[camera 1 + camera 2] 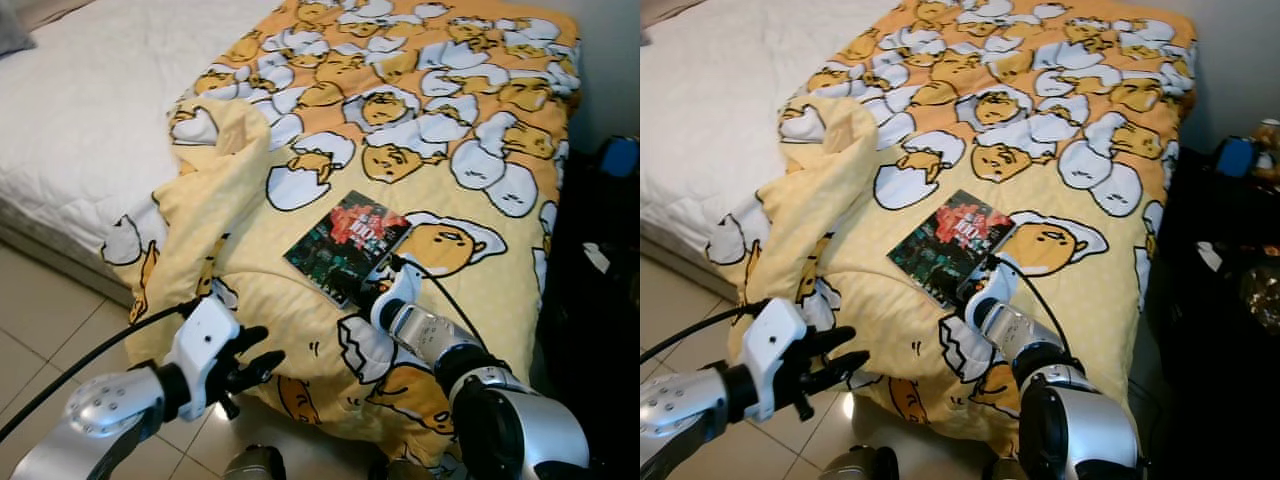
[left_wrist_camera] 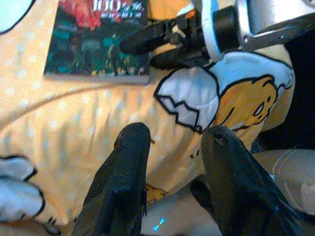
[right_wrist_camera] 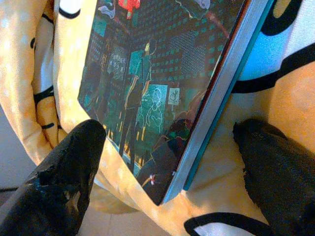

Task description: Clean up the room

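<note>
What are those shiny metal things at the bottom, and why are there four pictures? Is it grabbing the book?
Those are a robot's two silver arms. Each ends in a gripper with two black fingers. The two wide pictures come from cameras in its head, looking down at a bed with a yellow egg-cartoon blanket. The two close-up pictures come from cameras on its wrists. A book lies flat on the blanket. The right gripper has its fingers spread open at the book's near corner, one on each side, but nothing is held yet. The left gripper is open too, hovering by the blanket's edge above the tiled floor.
</note>
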Robot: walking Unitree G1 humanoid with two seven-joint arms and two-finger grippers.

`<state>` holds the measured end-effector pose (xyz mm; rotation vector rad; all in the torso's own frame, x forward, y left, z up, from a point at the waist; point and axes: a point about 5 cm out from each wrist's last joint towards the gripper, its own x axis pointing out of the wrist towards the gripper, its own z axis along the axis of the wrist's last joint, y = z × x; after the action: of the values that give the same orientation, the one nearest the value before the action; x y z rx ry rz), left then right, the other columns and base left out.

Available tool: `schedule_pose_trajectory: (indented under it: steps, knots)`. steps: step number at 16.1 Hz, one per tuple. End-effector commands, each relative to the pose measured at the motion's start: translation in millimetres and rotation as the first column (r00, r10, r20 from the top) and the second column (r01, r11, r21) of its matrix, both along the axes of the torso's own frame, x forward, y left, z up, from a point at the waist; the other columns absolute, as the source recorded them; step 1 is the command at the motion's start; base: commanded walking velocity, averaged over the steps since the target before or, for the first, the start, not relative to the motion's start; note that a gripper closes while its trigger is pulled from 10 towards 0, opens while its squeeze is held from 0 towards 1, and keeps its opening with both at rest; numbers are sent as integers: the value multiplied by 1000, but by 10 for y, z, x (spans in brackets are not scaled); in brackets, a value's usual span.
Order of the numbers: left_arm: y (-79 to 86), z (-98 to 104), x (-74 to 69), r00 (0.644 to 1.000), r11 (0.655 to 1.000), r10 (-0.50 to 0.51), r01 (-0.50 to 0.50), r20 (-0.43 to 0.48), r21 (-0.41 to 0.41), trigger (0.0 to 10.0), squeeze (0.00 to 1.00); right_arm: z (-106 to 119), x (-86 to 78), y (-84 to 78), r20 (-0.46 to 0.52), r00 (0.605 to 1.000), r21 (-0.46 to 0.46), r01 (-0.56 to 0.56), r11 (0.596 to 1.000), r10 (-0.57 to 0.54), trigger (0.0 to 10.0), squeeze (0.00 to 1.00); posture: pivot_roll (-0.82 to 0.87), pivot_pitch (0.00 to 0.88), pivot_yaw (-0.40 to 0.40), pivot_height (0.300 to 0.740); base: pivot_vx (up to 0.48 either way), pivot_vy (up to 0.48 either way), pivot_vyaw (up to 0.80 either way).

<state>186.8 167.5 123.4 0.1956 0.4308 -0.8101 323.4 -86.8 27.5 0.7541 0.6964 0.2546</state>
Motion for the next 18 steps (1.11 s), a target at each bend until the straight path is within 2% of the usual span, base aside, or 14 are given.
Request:
schedule_pose_trajectory:
  steps: [1, 3, 4, 7, 8, 13, 15, 16, 17, 18]
  knots:
    - [43, 35, -17, 1000, 1000, 12, -12, 12, 21, 10000, 0, -182, -156, 7, -95, 995, 7, 21, 1000, -20, 10000, 0, 105, 175, 38, 740, 0, 0, 0]
    - [89, 33, -24, 999, 999, 30, -30, 20, 37, 10000, 0, -122, -113, 61, -74, 997, 62, 40, 997, -36, 10000, 0, 109, 176, 41, 740, 0, 0, 0]
    - [155, -1, -54, 998, 995, 50, -53, 42, 86, 10000, 0, 51, 11, 166, -18, 997, 168, 74, 983, -72, 10000, 0, 110, 173, 44, 740, 0, 0, 0]
    - [192, -23, -85, 997, 992, 65, -69, 41, 101, 10000, 0, 160, 90, 205, 5, 993, 233, 111, 966, -115, 10000, 0, 110, 171, 45, 740, 0, 0, 0]
    - [227, -22, -114, 996, 991, 84, -88, 43, 103, 10000, 0, 291, 178, 239, 29, 988, 305, 135, 943, -151, 10000, 0, 116, 170, 41, 740, 0, 0, 0]
    - [250, -17, -159, 993, 989, 104, -108, 51, 97, 10000, 0, 396, 240, 281, 43, 982, 371, 156, 915, -185, 10000, 0, 126, 173, 30, 740, 0, 0, 0]
    - [261, -18, -171, 993, 989, 109, -113, 49, 96, 10000, 0, 398, 245, 291, 32, 981, 363, 168, 916, -193, 10000, 0, 131, 180, 31, 740, 0, 0, 0]
    - [270, -18, -175, 993, 989, 111, -115, 49, 97, 10000, 0, 392, 241, 307, 24, 981, 359, 173, 917, -194, 8863, 0, 135, 183, 32, 740, 0, 0, 0]
    - [274, -18, -177, 993, 988, 112, -117, 48, 98, 10000, 0, 382, 235, 316, 14, 981, 352, 178, 919, -195, 2902, 0, 136, 185, 32, 740, 0, 0, 0]
    - [283, -16, -182, 992, 988, 115, -119, 47, 101, 10000, 0, 359, 219, 347, -10, 981, 327, 186, 926, -194, 0, 0, 137, 188, 35, 740, 0, 0, 0]
